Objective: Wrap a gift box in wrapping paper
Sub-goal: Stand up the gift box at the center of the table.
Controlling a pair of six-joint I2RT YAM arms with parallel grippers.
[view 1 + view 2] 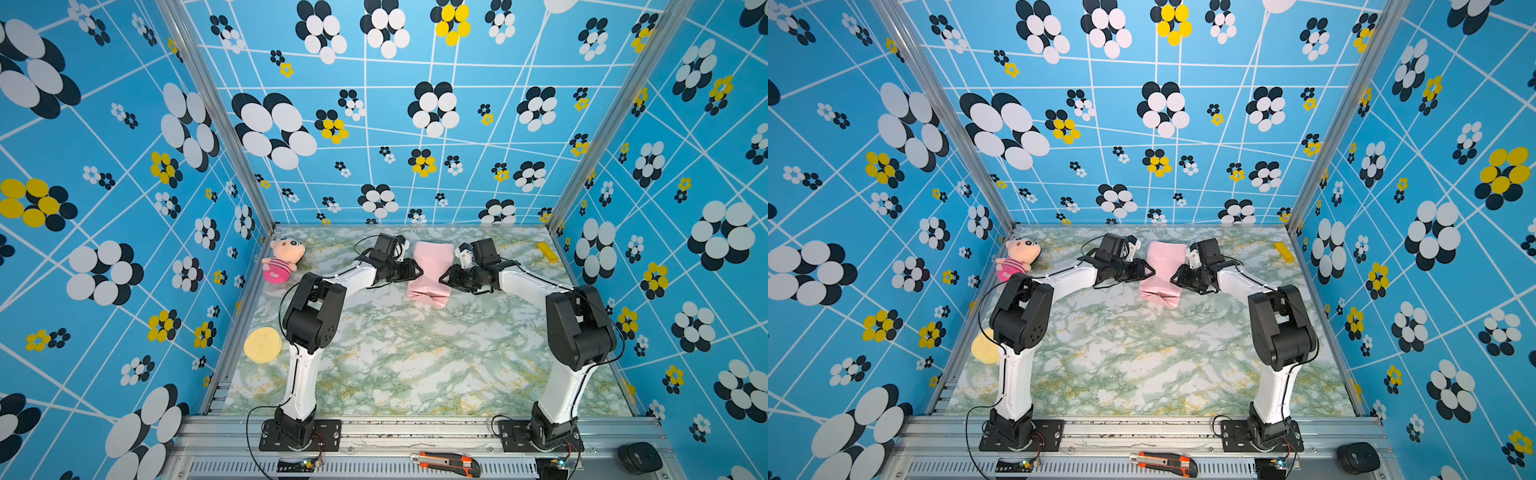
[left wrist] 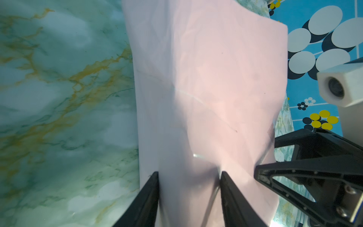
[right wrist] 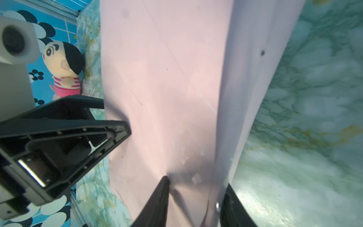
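Top views: wrapping paper [image 1: 430, 266], pink face out, folded into bundle at back middle of table [image 1: 395, 353]; left gripper [image 1: 419, 272] and right gripper [image 1: 443, 277] touching its two opposite sides; gift box not visible, probably inside bundle; left wrist: jaws half spread, pinching raised paper fold between them; right wrist: jaws likewise nipping paper, dimple at one fingertip [image 3: 166, 182]; paper light, thin, soft, can tear or slip; take hold at fold edge, gentle squeeze.

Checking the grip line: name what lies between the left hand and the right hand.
The wrapping paper, pale pink face out, fills the gap between left hand and right hand, in both top views.
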